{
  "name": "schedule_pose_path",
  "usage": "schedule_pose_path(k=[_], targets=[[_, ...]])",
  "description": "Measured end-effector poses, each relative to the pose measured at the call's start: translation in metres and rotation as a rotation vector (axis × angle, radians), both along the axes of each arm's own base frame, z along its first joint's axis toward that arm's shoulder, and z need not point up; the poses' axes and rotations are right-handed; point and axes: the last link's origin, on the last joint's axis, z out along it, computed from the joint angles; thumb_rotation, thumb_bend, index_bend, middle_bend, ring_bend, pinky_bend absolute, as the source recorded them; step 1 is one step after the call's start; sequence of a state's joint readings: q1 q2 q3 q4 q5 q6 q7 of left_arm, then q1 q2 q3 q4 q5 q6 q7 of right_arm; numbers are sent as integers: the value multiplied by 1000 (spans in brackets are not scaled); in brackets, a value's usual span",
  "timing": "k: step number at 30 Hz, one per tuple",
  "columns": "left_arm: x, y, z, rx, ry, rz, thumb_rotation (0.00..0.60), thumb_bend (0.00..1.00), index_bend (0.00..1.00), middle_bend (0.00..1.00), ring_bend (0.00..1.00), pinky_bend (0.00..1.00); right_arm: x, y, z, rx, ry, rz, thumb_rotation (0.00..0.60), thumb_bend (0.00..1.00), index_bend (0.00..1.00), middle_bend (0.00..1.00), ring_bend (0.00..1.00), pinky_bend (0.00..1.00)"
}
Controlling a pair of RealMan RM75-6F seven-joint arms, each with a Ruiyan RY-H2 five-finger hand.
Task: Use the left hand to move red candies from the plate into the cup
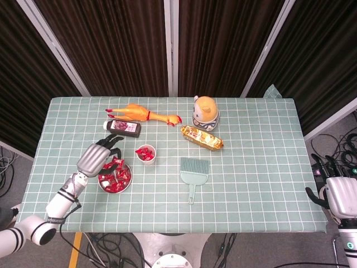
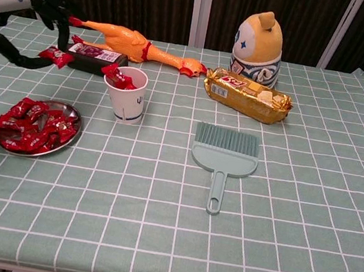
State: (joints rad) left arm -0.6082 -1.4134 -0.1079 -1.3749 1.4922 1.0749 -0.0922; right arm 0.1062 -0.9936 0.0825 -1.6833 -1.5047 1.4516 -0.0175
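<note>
A round metal plate (image 2: 68, 141) (image 1: 127, 182) heaped with red candies (image 2: 30, 124) (image 1: 115, 176) sits near the table's front left. Right of it and further back stands a white cup (image 2: 127, 99) (image 1: 146, 155) with red candies showing at its rim. My left hand (image 2: 27, 16) (image 1: 99, 155) is raised above the table, left of the cup, and pinches one red candy (image 2: 55, 55) between thumb and a finger. My right hand (image 1: 340, 196) hangs off the table's right edge, seen only in the head view; its fingers are hard to make out.
A rubber chicken (image 2: 131, 43), a dark bottle (image 2: 92, 57) lying on its side, an orange figurine (image 2: 258, 43) and a gold snack packet (image 2: 246, 94) lie along the back. A teal dustpan brush (image 2: 223, 158) rests mid-table.
</note>
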Motion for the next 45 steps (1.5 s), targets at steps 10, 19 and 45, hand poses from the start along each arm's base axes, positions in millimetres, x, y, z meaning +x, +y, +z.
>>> schedule_pose_path(k=[10, 19, 45], targets=[[54, 29, -27, -32, -6, -66, 600, 389, 601, 238, 109, 271, 7, 3, 1, 13, 35, 23, 600, 214, 92, 232, 0, 0], [79, 48, -48, -57, 50, -64, 600, 391, 582, 237, 109, 268, 5, 1, 3, -4, 28, 17, 600, 214, 91, 232, 0, 0], [51, 32, -15, 3, 69, 30, 600, 357, 375, 220, 109, 268, 1, 2, 9, -19, -2, 27, 600, 214, 91, 238, 0, 29]])
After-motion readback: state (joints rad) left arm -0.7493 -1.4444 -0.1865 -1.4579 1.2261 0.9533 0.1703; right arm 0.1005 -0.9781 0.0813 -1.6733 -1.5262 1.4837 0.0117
